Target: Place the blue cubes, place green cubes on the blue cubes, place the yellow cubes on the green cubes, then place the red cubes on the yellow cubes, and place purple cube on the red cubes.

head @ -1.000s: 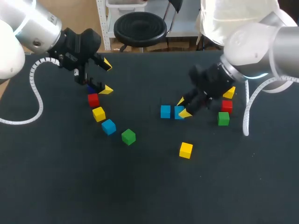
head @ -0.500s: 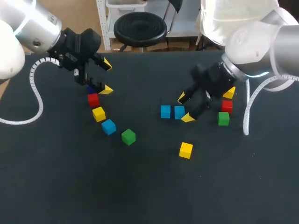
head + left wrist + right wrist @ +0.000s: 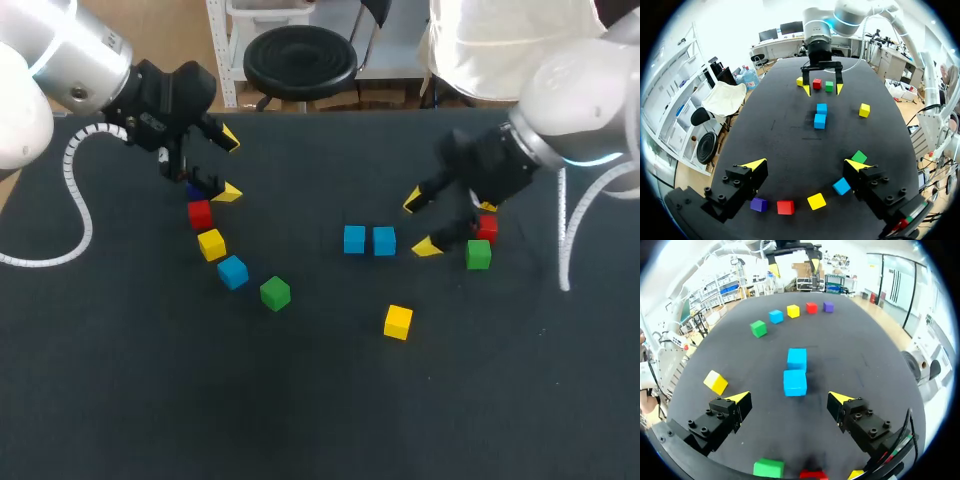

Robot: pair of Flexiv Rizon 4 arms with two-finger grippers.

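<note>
Looked down on a dark table point(image 3: 300, 400) scattered with small coloured cubes. Found the blue pair point(image 3: 369, 240) near the middle, side by side, with a small clear gap between them. Showed nothing stacked on them.

Showed the right gripper point(image 3: 420, 224) just beside that pair, on the right arm's side, fingers spread wide and holding nothing. Showed the right green cube point(image 3: 478, 254) close to its other side, the right red cube point(image 3: 486, 228) just behind that, and a right yellow cube point(image 3: 489, 205) half hidden by the arm. Showed a loose yellow cube point(image 3: 398, 321) alone, nearer the front edge.

Showed the left gripper point(image 3: 229, 165) at the far left, fingers likewise spread and empty, over the end of a curved row: purple cube point(image 3: 759, 204), left red cube point(image 3: 200, 213), left yellow cube point(image 3: 211, 244), third blue cube point(image 3: 232, 271), left green cube point(image 3: 274, 292), each near the next.

Judged the cubes light, rigid and smooth-faced: unlikely to crush, but apt to skid or twist if pinched off-centre. Could not say whether the blue layer was finished, with the third blue cube well apart from the pair. Judged the right green cube best taken by two opposite side faces, at mid-height, fingers square to them, using the faces turned away from its red neighbour so neither tip nudged it.
</note>
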